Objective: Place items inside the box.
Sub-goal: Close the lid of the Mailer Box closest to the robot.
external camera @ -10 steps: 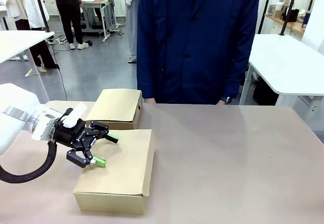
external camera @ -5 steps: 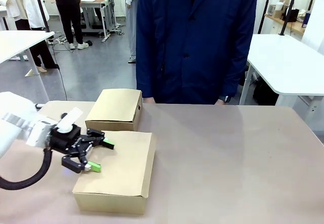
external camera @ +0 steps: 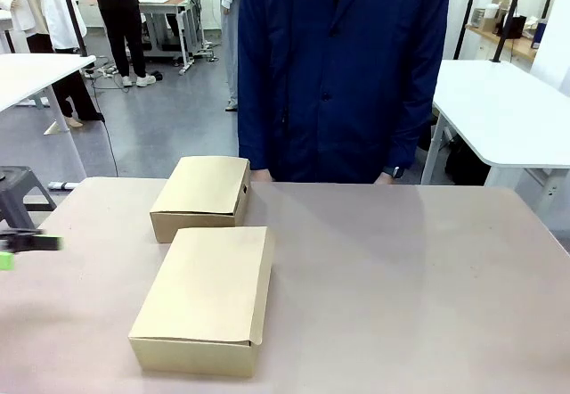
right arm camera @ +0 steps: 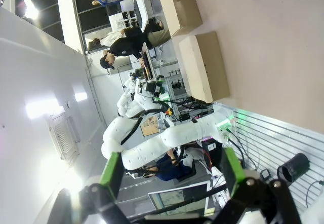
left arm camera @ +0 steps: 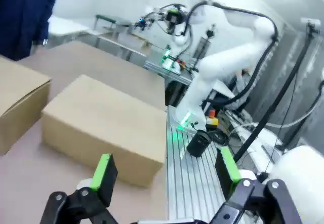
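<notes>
the near closed box [external camera: 207, 294] lies on the table [external camera: 401, 278] just in front of a second closed box [external camera: 203, 193]; no items lie out beside it. the left gripper [left arm camera: 164, 176], jaws apart and empty, hangs off its left side; the right gripper [right arm camera: 172, 171] is likewise spread, holding nothing. the step seems finished, so a clean retreat clear of the lid is best.
</notes>
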